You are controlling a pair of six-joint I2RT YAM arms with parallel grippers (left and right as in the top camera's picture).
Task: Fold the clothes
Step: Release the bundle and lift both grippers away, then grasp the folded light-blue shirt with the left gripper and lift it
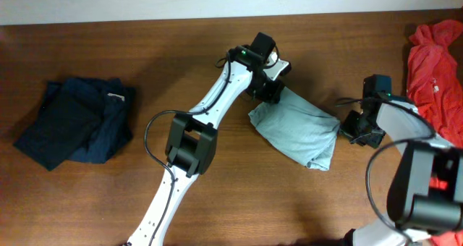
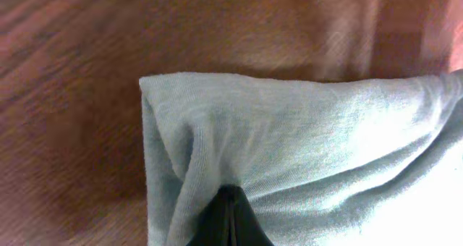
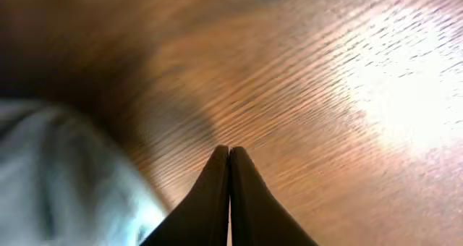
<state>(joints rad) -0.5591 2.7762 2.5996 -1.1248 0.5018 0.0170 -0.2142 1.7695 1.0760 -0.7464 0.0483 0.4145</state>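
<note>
The clothes are one pale grey-blue T-shirt point(image 1: 298, 130), folded into a small slanted bundle at the middle of the wooden table point(image 1: 217, 202). My left gripper point(image 1: 272, 91) is at the bundle's upper left corner. In the left wrist view its fingers point(image 2: 230, 195) are shut, tips against the shirt point(image 2: 304, 145), where a wrinkle runs up to them; I see no cloth between them. My right gripper point(image 1: 356, 127) is just right of the bundle. It point(image 3: 229, 152) is shut and empty over bare wood, with the shirt's edge point(image 3: 58, 181) blurred at its left.
A dark navy garment point(image 1: 76, 123) lies folded at the left of the table. A red-orange garment point(image 1: 438, 65) is heaped at the right edge, close behind the right arm. The table's back edge meets a white wall point(image 1: 145, 3).
</note>
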